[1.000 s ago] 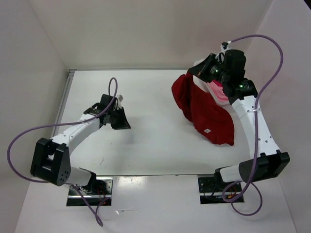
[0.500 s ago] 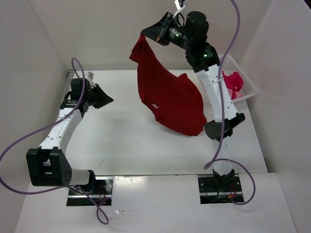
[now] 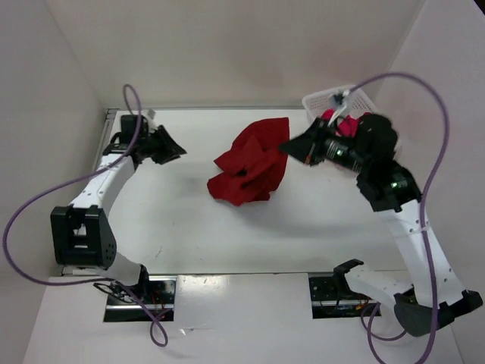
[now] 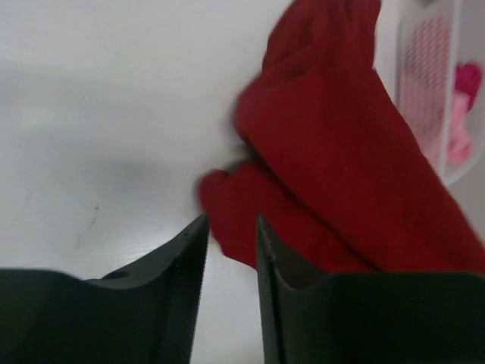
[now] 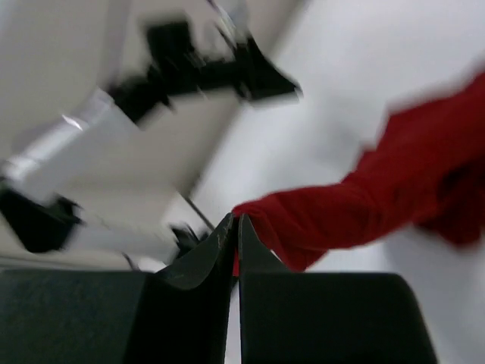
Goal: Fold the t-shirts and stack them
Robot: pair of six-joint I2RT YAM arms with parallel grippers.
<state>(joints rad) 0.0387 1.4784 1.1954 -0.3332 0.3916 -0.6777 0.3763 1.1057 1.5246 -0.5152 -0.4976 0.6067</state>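
Dark red shirt [image 3: 246, 167] sits in a crumpled heap on the table [image 3: 189, 227], left of the basket [image 3: 362, 97] and clear of it. Pink shirt [image 4: 424, 72] and magenta shirt [image 4: 464, 77] lie in the basket. Step in hand, I'd say: get the red one spread flat before any fold.

Right gripper [image 3: 292, 147] is pinched shut on the shirt's edge nearest the basket; wrist cam shows red cloth nipped btwn the tips. Left gripper [image 4: 231, 224] is on the side of the heap away from the basket, fingers a little apart w/ nothing btwn them, cloth just ahead of the tips.

To do it well: left should take one layer only, at a hem or shoulder corner on the far side from the basket, not a bunched fold. Then both pull apart, low over the table, so the cloth drags smooth. Right shouldn't let go till left has a firm hold. Which edge is which I can't tell; heap's too rumpled.

Pose: right arm bends at the elbow far from the basket, forearm running twd the heap, fingers pointing away from the basket. Left arm is bent at the elbow, fingers facing the basket, prob. low over the table.
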